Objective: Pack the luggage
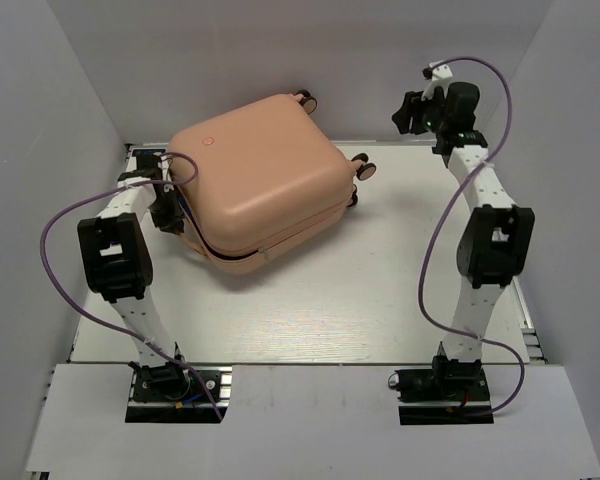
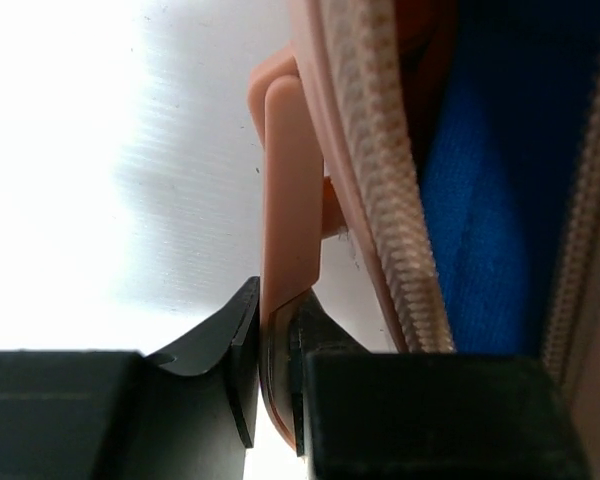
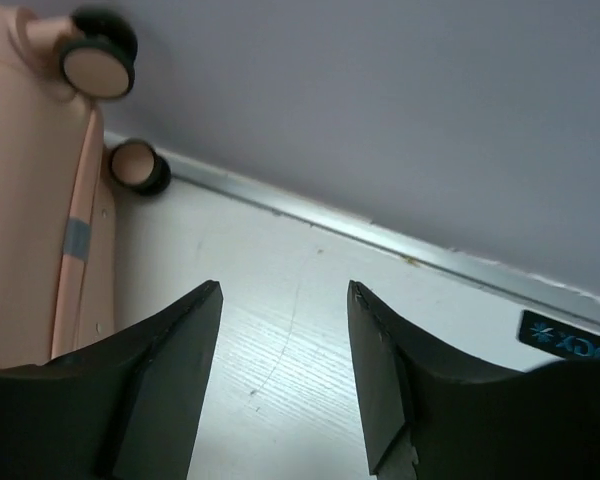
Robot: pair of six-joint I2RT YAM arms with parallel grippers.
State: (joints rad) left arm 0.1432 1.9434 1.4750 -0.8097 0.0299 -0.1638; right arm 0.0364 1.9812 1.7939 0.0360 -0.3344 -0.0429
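The pale pink luggage (image 1: 265, 170) lies lid down on the table at the back left, its wheels (image 1: 361, 168) pointing right. My left gripper (image 1: 170, 205) is at its left side. In the left wrist view the left gripper (image 2: 275, 330) is shut on a flat pink carry handle (image 2: 290, 200) beside the zipper teeth (image 2: 380, 200). Blue cloth (image 2: 490, 200) shows inside the gap of the shell. My right gripper (image 1: 408, 115) is raised at the back right, open and empty (image 3: 285, 300), apart from the luggage (image 3: 25, 200).
Grey walls enclose the table on the left, back and right. A metal rail (image 3: 380, 235) runs along the back edge. Two luggage wheels (image 3: 98, 62) show at the left of the right wrist view. Purple cables (image 1: 430, 270) hang from both arms.
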